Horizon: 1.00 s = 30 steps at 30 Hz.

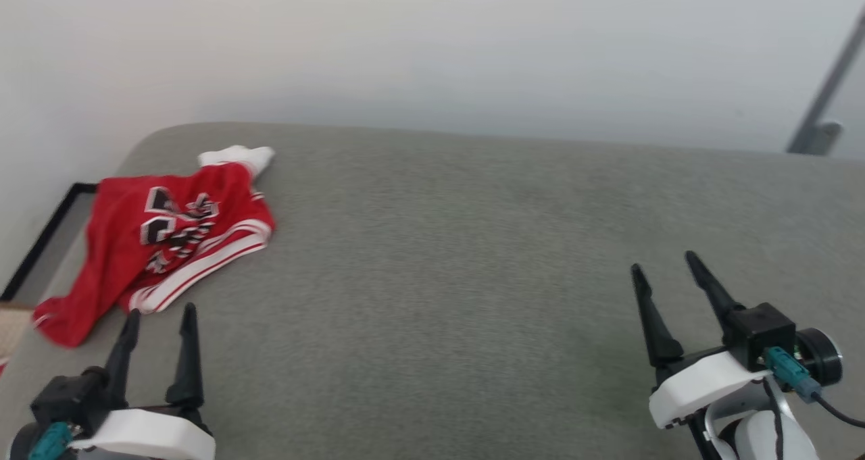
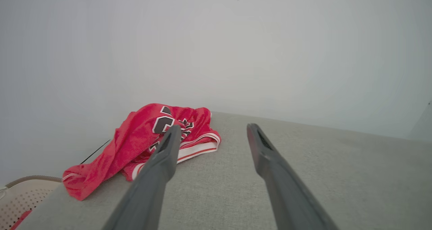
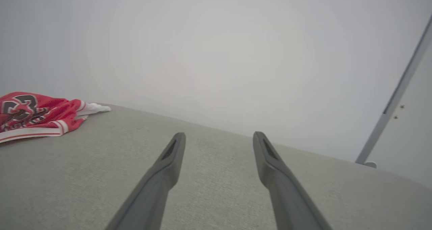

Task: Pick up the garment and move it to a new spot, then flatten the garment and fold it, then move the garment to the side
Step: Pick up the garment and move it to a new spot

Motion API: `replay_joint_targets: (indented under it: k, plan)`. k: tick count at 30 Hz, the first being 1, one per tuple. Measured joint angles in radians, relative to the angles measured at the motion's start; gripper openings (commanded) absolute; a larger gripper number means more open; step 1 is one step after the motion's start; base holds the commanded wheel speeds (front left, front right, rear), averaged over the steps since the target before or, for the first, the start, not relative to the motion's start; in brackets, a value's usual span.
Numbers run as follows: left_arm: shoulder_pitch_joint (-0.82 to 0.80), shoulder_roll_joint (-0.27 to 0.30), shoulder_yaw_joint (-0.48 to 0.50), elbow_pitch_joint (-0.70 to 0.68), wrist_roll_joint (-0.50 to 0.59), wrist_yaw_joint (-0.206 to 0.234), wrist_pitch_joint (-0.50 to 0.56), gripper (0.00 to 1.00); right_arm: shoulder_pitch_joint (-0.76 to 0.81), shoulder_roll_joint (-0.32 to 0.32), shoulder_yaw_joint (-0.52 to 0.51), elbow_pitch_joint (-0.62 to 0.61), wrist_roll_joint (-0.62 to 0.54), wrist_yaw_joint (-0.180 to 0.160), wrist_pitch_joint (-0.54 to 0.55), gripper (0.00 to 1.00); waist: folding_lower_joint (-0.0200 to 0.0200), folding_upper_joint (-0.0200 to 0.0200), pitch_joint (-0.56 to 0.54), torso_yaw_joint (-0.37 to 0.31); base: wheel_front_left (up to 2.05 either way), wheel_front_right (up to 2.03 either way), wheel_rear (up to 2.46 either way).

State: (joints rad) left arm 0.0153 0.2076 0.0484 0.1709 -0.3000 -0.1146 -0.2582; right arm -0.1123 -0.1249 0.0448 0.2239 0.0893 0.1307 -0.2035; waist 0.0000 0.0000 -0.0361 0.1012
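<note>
Crumpled red garment [image 1: 118, 257] at the far left corner of the grey fabric surface [image 1: 473, 277], one end at its left edge. Just short of it, left tool [image 1: 161, 310], fingers spread wide, holding nothing; well apart toward the right, right tool [image 1: 662, 261], likewise wide open and empty.

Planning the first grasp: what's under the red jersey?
The garment lies crumpled directly on the grey padded surface, near its left edge. The bunched folds cover whatever might lie beneath them, so that cannot be seen.

Head view high over the grey surface [image 1: 432, 277]; wrist views low, wallward, the garment [image 1: 169, 237] common to all.
</note>
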Motion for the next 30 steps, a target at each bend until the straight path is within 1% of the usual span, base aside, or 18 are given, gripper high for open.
replay_joint_targets:
  k: [4, 5, 6, 16, 24, 30]
  plan:
    - [-0.009, 0.01, 0.023, 0.014, -0.016, 0.016, 0.015, 1.0, -0.003, -0.004, 0.035, 0.008, 0.011, 0.0, 0.001, 1.0, 0.0, 0.0, -0.009, 0.065, 0.0, 0.0, 0.0]
    - [-0.009, 0.01, 0.029, 0.014, -0.017, 0.027, 0.022, 1.0, -0.008, -0.006, 0.051, 0.012, 0.021, 0.0, 0.001, 1.0, 0.0, 0.0, -0.014, 0.1, 0.0, 0.0, 0.0]
    - [-0.009, 0.01, 0.035, 0.013, -0.024, 0.031, 0.027, 1.0, -0.011, -0.006, 0.061, 0.015, 0.022, 0.0, 0.001, 1.0, 0.0, 0.0, -0.016, 0.116, 0.0, 0.0, 0.0]
    - [0.001, 0.025, 0.058, -0.015, -0.056, 0.046, 0.064, 1.0, -0.022, -0.004, 0.117, 0.041, 0.052, 0.0, -0.006, 1.0, 0.0, 0.0, -0.033, 0.268, 0.0, 0.0, 0.0]
    - [0.015, 0.027, 0.06, -0.024, -0.072, 0.053, 0.073, 1.0, -0.026, -0.002, 0.116, 0.051, 0.055, 0.0, -0.014, 1.0, 0.0, 0.0001, -0.037, 0.343, 0.0, 0.0, 0.0]
    - [0.007, 0.027, 0.064, -0.014, -0.102, 0.048, 0.073, 1.0, -0.027, 0.0, 0.105, 0.045, 0.051, 0.0, -0.017, 1.0, 0.0, 0.0, -0.02, 0.366, 0.0, 0.0, 0.0]
